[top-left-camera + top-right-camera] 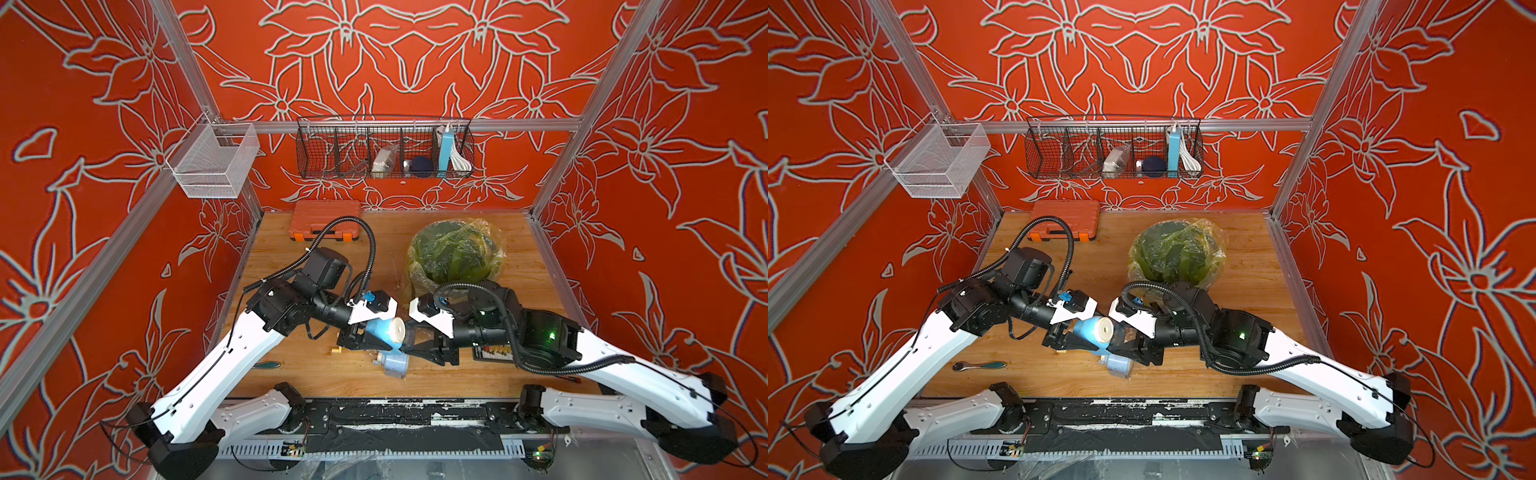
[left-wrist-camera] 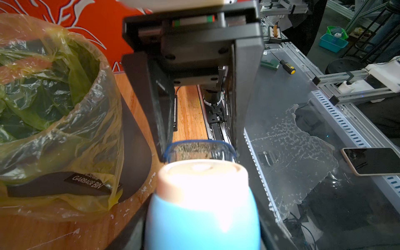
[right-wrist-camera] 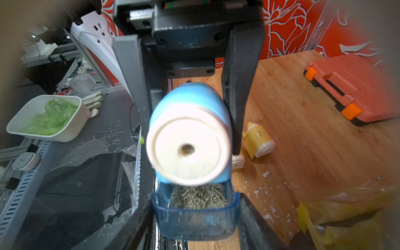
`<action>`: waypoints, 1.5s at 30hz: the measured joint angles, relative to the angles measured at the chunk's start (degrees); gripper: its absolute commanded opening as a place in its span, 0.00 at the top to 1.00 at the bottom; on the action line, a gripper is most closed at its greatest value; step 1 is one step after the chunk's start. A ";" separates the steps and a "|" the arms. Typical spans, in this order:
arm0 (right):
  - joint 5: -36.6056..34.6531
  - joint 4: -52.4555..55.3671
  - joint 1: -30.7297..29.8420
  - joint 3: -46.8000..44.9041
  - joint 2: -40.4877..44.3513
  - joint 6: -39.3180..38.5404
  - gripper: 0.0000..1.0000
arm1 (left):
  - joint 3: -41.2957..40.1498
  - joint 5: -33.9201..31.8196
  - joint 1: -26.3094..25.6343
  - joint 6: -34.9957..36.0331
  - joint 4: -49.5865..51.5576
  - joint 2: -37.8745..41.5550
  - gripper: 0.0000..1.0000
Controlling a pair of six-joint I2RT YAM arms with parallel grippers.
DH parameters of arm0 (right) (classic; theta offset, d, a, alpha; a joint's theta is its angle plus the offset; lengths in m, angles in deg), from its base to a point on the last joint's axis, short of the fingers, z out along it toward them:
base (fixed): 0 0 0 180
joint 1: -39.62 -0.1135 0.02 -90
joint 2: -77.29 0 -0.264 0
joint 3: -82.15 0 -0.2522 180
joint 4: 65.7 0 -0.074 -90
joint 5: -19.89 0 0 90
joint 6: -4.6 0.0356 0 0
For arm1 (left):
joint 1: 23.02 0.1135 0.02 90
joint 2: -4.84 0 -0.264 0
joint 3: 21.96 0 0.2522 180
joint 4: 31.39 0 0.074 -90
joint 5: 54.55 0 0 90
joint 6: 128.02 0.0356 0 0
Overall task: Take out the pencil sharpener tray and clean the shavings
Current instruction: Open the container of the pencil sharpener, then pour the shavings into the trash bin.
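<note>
While the left gripper (image 1: 374, 338) clamps the blue sharpener (image 1: 386, 330) at lower centre, the right gripper (image 3: 193, 207) pinches its tray (image 3: 194, 223) of shavings (image 3: 198, 197).

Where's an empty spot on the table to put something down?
Bare wood lies between the orange toolbox and the garbage bin, and between the bin and the right wall. The front middle is crowded: the left tool holds the blue sharpener, the right tool its tray, and another sharpener lies close by.
</note>
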 measured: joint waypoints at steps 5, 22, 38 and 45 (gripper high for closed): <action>-0.92 2.08 0.00 0.00 2.86 -0.09 1.00 | 0.00 -0.61 -0.02 0.55 0.61 -0.04 1.00; -16.11 11.56 0.26 4.81 13.05 1.42 1.00 | 0.66 -4.72 0.00 1.84 1.79 -1.60 1.00; -8.98 23.28 32.89 34.23 -9.49 40.89 1.00 | 1.75 -6.56 0.00 3.30 2.25 -2.84 1.00; 13.31 6.45 40.52 13.88 -9.51 78.47 1.00 | -0.70 -6.71 0.00 3.26 2.10 1.01 1.00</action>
